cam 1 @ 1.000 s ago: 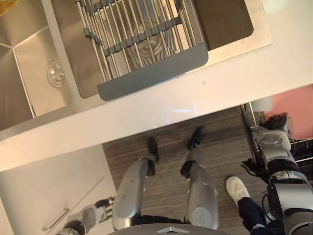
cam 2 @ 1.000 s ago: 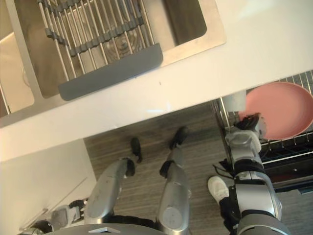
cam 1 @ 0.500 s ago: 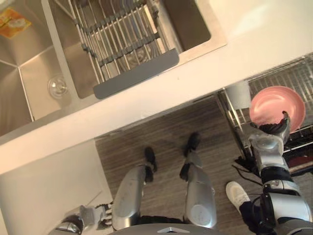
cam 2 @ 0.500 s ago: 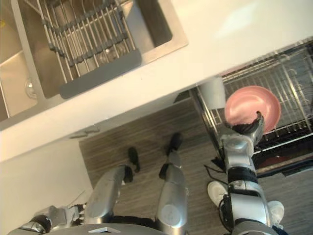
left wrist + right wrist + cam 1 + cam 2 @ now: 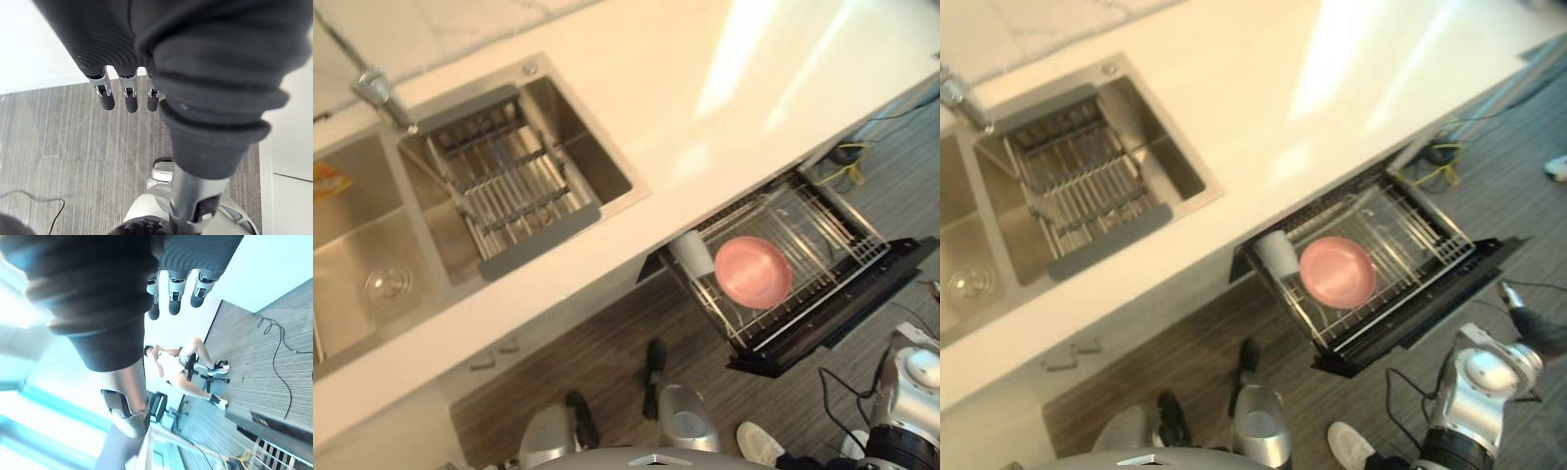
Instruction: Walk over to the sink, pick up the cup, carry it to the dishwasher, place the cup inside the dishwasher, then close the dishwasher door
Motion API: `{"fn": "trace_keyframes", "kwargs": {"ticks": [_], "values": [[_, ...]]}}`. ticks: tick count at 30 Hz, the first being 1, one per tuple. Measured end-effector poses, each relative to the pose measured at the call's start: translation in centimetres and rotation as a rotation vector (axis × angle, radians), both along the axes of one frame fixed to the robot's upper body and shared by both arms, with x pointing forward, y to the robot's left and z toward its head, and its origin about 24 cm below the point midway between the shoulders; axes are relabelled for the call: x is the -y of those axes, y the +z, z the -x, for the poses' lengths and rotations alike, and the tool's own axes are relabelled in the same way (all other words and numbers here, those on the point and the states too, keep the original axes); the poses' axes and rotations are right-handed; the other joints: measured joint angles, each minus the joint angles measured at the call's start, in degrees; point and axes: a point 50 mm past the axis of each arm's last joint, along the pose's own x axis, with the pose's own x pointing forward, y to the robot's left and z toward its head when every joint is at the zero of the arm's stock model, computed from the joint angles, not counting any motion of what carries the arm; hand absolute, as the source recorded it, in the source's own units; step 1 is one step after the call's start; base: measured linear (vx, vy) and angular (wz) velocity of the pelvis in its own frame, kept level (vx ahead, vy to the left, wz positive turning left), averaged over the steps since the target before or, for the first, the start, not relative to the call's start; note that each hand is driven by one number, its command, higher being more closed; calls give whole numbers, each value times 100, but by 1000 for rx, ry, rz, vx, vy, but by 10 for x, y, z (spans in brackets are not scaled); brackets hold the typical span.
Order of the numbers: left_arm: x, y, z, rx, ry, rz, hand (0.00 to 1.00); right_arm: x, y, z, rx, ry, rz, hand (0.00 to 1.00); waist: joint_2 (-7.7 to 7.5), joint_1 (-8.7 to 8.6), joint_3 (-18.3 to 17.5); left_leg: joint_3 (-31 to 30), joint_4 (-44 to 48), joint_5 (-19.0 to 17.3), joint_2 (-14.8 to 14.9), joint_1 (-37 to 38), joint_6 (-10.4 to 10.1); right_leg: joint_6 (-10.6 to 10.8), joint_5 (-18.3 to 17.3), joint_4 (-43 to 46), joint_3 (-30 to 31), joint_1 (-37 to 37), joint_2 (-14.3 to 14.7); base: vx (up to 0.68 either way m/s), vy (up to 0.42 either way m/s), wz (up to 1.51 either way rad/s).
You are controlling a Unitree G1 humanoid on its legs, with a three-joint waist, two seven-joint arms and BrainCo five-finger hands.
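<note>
A white cup [image 5: 691, 253] sits in the far left corner of the pulled-out dishwasher rack [image 5: 822, 227], next to a pink plate [image 5: 754, 271]. The black dishwasher door [image 5: 867, 294] stands at the outer end of the rack. My right arm [image 5: 1477, 387] is at the lower right, off the door's outer end and clear of the rack. In its wrist view the right hand [image 5: 175, 296] has straight fingers and holds nothing. My left hand [image 5: 127, 95] hangs open over the wood-pattern floor, also empty.
A double steel sink [image 5: 372, 245] lies at the left with a wire rack [image 5: 504, 191] over its right basin and a faucet [image 5: 382, 93] behind. A pale countertop [image 5: 705, 98] runs above the dishwasher. A person [image 5: 181, 367] sits on a chair far off.
The camera has swung up and right, bringing the whole open dishwasher into sight. My right hand, by the pink plate half a second ago, has drawn back from the rack to the lower right.
</note>
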Motion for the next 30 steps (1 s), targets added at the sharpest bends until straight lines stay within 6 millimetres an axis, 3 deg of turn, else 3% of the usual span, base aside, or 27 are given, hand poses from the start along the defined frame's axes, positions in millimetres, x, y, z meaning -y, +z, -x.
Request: {"fn": "trace_keyframes", "kwargs": {"ticks": [4, 6, 10, 12, 20, 25, 27, 30], "values": [[-2, -1, -1, 21, -25, -54, 0, 14, -37, 44, 165, -31, -212, 0, 8, -179, -127, 355, -20, -18, 92, 190, 8, -53, -119, -19, 111, 63, 70, -9, -10, -28], [0, -2, 2, 16, -39, -72, 0, 20, -58, 68, 387, -66, -345, 0, 35, -242, -162, 590, -119, -30, 151, 333, -2, -107, -119, -41, 103, 84, 131, -46, -38, -28], [3, -3, 5, -1, -68, -75, 0, 5, -96, 83, 545, -96, -507, 0, 115, -232, -222, 786, -299, -167, 243, 448, -85, -213, -26, -140, -59, 153, 210, -109, -22, -20], [6, -4, 5, -13, -56, -80, 0, -15, -119, 79, 517, -77, -607, 0, 164, -170, -271, 795, -315, -120, 227, 456, -102, -238, 104, -273, -87, 235, 203, -81, 12, 0], [24, -6, 7, -11, 43, -46, 0, -69, -161, 31, 390, 144, -847, 0, 398, 187, -373, 380, -636, 228, -32, 186, -121, -197, 325, -532, -754, 271, -110, -72, 53, 34], [30, -7, 11, 7, 106, -32, 0, -80, -166, 16, 356, 209, -883, 0, 420, 415, -360, 203, -889, 475, -64, 64, -162, -189, 316, -588, -1225, 334, -240, -12, 27, 58], [33, -7, 14, 22, 131, -28, 0, -84, -163, 2, 333, 262, -870, 0, 428, 555, -347, 60, -952, 568, -88, 6, -163, -167, 296, -587, -1391, 364, -289, 17, 43, 39], [33, -7, 12, 45, 142, -30, 0, -84, -166, 3, 321, 237, -876, 0, 458, 650, -276, -138, -1048, 678, -134, -12, -184, -129, 270, -586, -1563, 418, -334, 30, 38, 32]]}}
